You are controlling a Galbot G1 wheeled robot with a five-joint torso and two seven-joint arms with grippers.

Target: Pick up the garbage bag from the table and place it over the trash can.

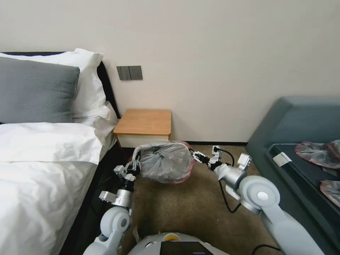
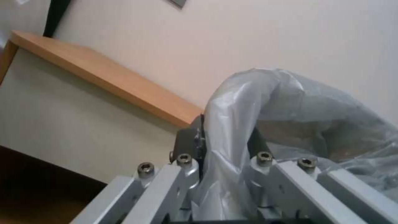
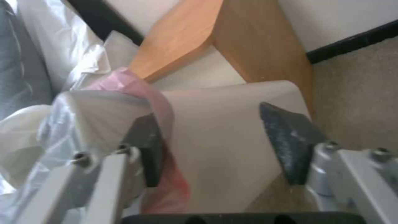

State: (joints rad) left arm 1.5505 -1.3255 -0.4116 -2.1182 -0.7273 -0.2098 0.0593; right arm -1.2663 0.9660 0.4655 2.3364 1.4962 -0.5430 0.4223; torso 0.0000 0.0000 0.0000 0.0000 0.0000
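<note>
- Head view: the bed (image 1: 42, 170) fills the left side, with white sheets and a grey pillow, running from far to near.
- The table (image 1: 144, 122) stands at the far wall just right of the bed, its orange-brown tabletop bare; the left wrist view catches its edge (image 2: 124, 90) and the right wrist view its top and side (image 3: 248, 53).
- The garbage bag (image 1: 164, 161) hangs in front of the table, nearer to the robot, stretched between the two arms (grey film, pink-red rim along its right and lower edge). It shows in the left wrist view (image 2: 290, 102) and the right wrist view (image 3: 136, 90).
- The trash can (image 3: 224, 137) sits under the bag's right side, its cream wall between the right jaws.
- The left gripper (image 1: 136, 163), at the bag's left edge, has its jaws pinching a fold of the film (image 2: 226, 146).
- The right gripper (image 1: 195, 155) is at the bag's right edge, jaws spread wide (image 3: 215, 146), one finger (image 3: 145, 146) touching the pink rim.
</note>
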